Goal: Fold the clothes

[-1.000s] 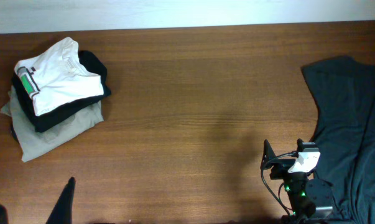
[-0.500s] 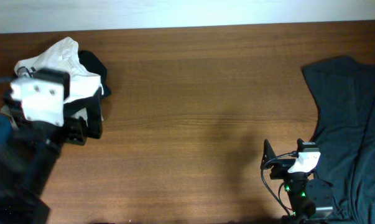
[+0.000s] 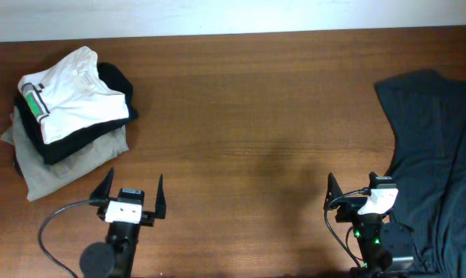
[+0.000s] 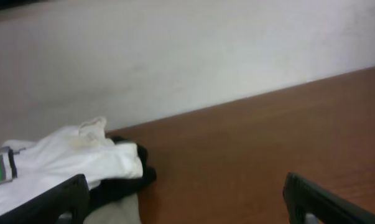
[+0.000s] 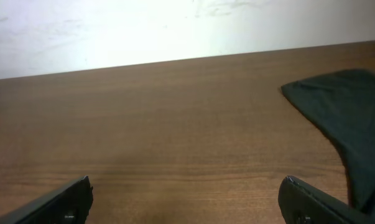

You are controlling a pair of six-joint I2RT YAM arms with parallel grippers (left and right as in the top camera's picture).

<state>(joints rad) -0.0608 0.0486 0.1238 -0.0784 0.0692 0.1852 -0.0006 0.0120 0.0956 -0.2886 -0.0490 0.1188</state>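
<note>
**Surface.** A brown wooden surface carries all garments. A pale wall borders its far edge.

**Folded stack.** A three-layer stack lies in the far left corner.
- Top: the white shirt, folded, with a green-and-black label at its left end.
- Middle: a black garment, folded, showing beyond the shirt on the right and near sides.
- Bottom: a beige garment, folded, projecting toward the near edge.

**Unfolded garment.** A slate garment lies spread and creased on the right side, running off the right edge of the overhead view. It is well apart from the stack.

**Left gripper.** The left gripper sits at the near edge, just near of the stack and not touching it. Its fingers are spread wide and hold nothing. The left wrist view shows the white shirt over the black garment ahead and to the left, with the label at the frame edge.

**Right gripper.** The right gripper sits at the near edge, beside the left border of the slate garment. It does not touch the cloth. Its fingers are spread wide and hold nothing. The right wrist view shows bare surface ahead, with the slate garment to the right.
</note>
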